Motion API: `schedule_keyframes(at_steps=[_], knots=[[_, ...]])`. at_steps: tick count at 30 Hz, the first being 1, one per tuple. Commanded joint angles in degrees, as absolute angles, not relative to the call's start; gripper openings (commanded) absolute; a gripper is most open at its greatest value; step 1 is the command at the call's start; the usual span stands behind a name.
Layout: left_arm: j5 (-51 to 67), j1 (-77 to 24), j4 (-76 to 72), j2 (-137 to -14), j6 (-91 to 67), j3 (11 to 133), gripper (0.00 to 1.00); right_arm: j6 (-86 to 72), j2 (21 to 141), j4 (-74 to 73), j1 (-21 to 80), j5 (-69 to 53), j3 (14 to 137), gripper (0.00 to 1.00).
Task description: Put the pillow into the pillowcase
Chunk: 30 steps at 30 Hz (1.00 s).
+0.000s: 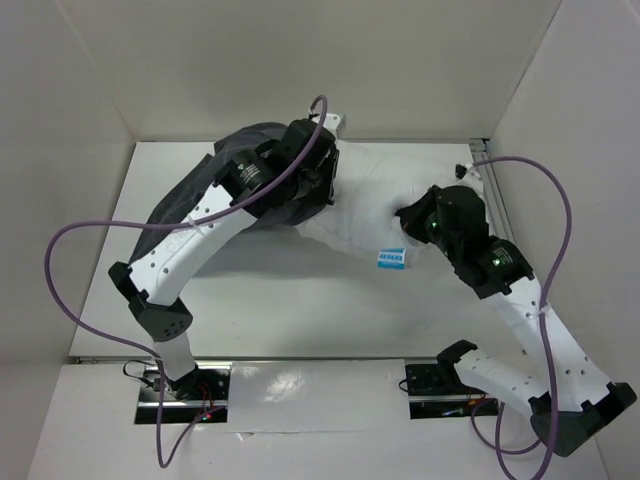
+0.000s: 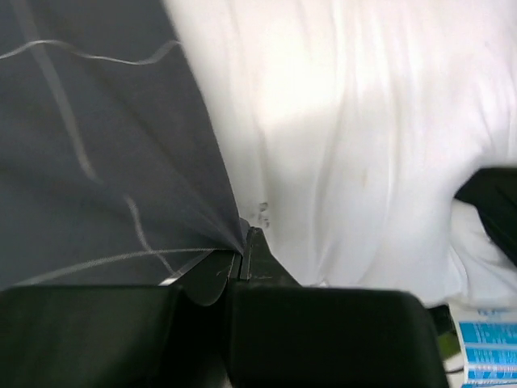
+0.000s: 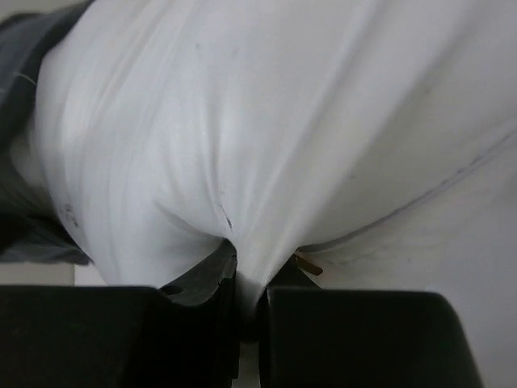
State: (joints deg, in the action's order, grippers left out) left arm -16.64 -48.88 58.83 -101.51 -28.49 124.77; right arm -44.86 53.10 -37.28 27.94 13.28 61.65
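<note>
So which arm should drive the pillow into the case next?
Probably right: the right gripper is shut on the exposed pillow and can push it toward the pillowcase, whose edge the left gripper pinches.

The left arm (image 1: 200,235) reaches to the left end of the pillow (image 1: 372,200), where the left gripper (image 2: 244,249) is closed on the pillowcase (image 2: 97,162) edge. The right arm (image 1: 545,325) reaches the pillow's right end, and the right gripper (image 3: 247,279) pinches a pillow fold.

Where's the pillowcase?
The pillowcase lies far left on the table in the top view, under the left arm, pinched by the left pincer beside the pillow.
</note>
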Motion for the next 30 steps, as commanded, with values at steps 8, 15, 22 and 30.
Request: schedule_keyframes(at_steps=[8, 15, 22, 30], knots=[[7.30, -54.76, 42.61, -104.49, -35.24, 127.08, 0.00, -45.70, 56.42, -25.39, 28.39, 6.24, 57.05, 0.00], [-1.84, -54.76, 47.37, -95.03, -33.57, 124.46, 0.00, -42.63, 50.46, -33.46, 27.17, 11.77, 57.57, 0.00], [-6.67, -56.77, 56.41, -84.83, -38.75, 118.04, 0.00, -39.47, 42.81, -48.59, 26.02, 15.04, 63.79, 0.00], [-1.15, -59.24, 62.93, -82.27, -42.01, 119.88, 0.00, -38.94, 41.48, -65.20, 26.02, 10.38, 72.06, 0.00]])
